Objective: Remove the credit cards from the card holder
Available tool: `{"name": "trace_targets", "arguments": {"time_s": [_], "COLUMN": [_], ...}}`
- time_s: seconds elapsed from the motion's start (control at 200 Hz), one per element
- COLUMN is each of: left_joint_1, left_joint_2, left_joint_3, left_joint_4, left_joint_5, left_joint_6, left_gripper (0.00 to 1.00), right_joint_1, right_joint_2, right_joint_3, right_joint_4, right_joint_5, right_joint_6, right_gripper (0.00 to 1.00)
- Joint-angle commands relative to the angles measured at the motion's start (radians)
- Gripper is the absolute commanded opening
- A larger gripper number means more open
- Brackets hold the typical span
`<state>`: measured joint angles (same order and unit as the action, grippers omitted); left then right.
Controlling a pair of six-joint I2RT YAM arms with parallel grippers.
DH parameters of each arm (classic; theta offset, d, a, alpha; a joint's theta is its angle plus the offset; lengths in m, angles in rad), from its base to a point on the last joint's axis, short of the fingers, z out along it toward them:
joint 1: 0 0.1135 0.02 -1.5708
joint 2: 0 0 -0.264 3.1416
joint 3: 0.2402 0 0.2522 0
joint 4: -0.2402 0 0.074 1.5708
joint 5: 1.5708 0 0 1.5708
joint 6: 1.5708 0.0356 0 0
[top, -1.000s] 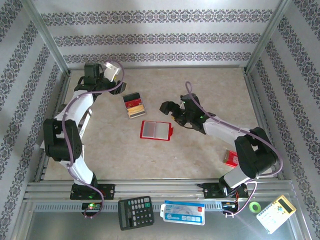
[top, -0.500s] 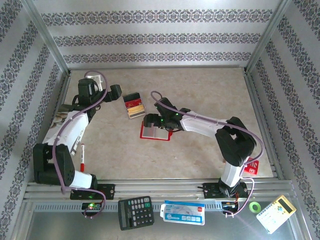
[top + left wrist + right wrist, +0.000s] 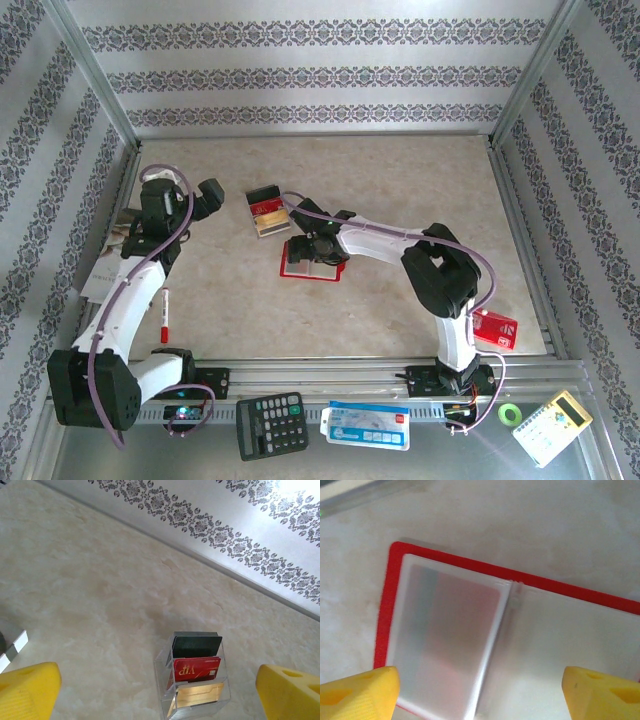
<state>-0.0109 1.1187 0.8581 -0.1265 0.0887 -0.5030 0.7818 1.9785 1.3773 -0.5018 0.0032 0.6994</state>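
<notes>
Right gripper [image 3: 480,694], fingers apart, hangs over the open red card holder [image 3: 445,630] mid-surface [image 3: 420,180], close to the card stand. Left gripper [image 3: 159,692], spread wide, faces the credit cards [image 3: 196,667] tiered in a clear stand [image 3: 162,666]; the red one reads "VIP"

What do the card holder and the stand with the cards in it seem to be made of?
The card holder has a matte red rim, possibly vinyl or faux leather. Its pockets look like frosted, translucent soft plastic, with colour showing dimly through. The stand seems to be clear rigid acrylic: it is glossy, and the table is visible through its walls around the credit cards.
</notes>
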Motion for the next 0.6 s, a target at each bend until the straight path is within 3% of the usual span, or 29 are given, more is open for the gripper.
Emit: {"name": "trace_targets", "arguments": {"time_s": [0.0,0.43,0.6], "left_joint_1": [0.009,0.012,0.011], "left_joint_2": [-0.007,0.036,0.054], "left_joint_3": [-0.017,-0.017,-0.003], "left_joint_4": [-0.039,-0.017,-0.012], "left_joint_5": [0.011,0.170,0.280], "left_joint_6": [-0.011,0.019,0.035], "left_gripper": [1.00,1.00,1.00], "right_joint_1": [0.010,0.009,0.003], "right_joint_2": [0.027,0.069,0.070], "right_joint_3": [0.040,0.063,0.053], "right_joint_4": [-0.070,-0.133,-0.134], "right_joint_5": [0.036,0.063,0.062], "right_joint_6": [-0.007,-0.026,-0.023], "right_gripper": [0.84,0.77,0.76]}}
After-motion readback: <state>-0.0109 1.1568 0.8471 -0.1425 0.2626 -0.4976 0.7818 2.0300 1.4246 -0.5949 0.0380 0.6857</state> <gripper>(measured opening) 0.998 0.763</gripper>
